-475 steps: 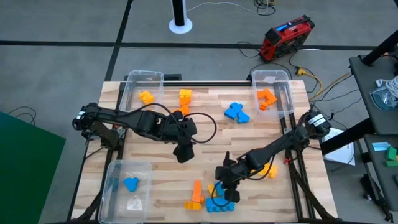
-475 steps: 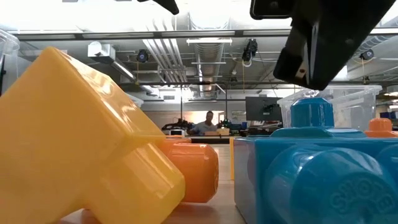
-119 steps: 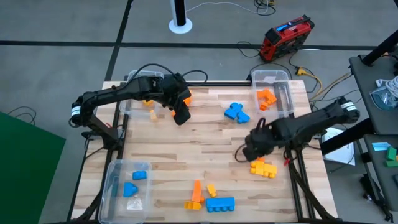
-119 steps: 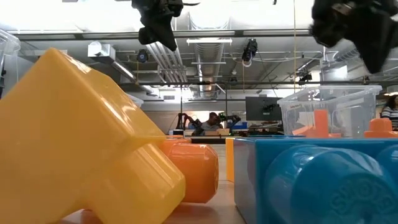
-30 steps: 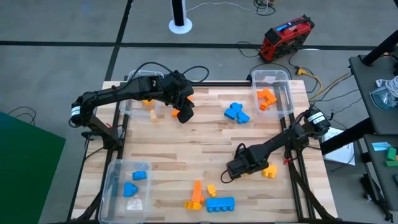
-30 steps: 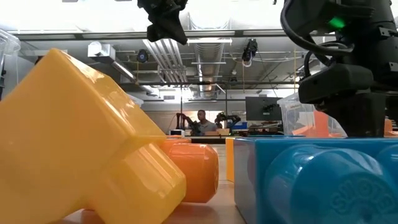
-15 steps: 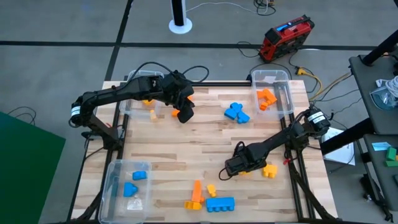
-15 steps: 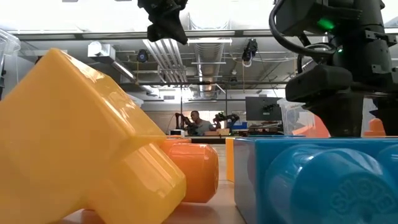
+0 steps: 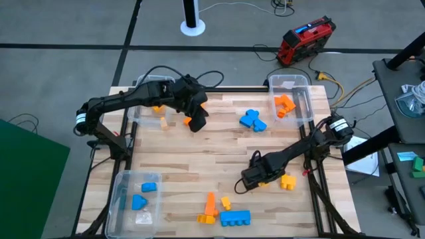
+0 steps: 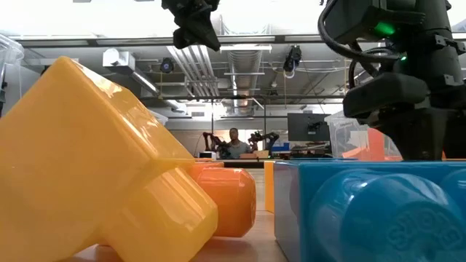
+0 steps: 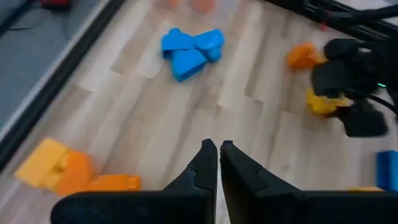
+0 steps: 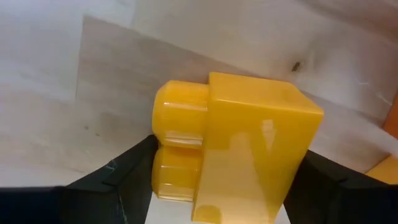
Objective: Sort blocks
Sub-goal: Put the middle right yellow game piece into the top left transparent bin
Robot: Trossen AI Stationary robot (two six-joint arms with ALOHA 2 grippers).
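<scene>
Your right arm stretches low across the table (image 9: 199,159), its right gripper (image 12: 214,186) spread wide around the yellow block (image 12: 239,146) lying near the right edge. It looks light, stiff, slick: pinch the flat sides. Your left gripper (image 11: 217,158) hovers closed, empty, by the far-left bin (image 9: 143,83).

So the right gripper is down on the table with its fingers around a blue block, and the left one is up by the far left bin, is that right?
Not quite: the block between the right gripper's fingers is yellow, not blue. The right wrist view shows the yellow block filling the gap between them. The rest holds: in the high view the right gripper is low on the table, and the left gripper is by the far left bin.
</scene>
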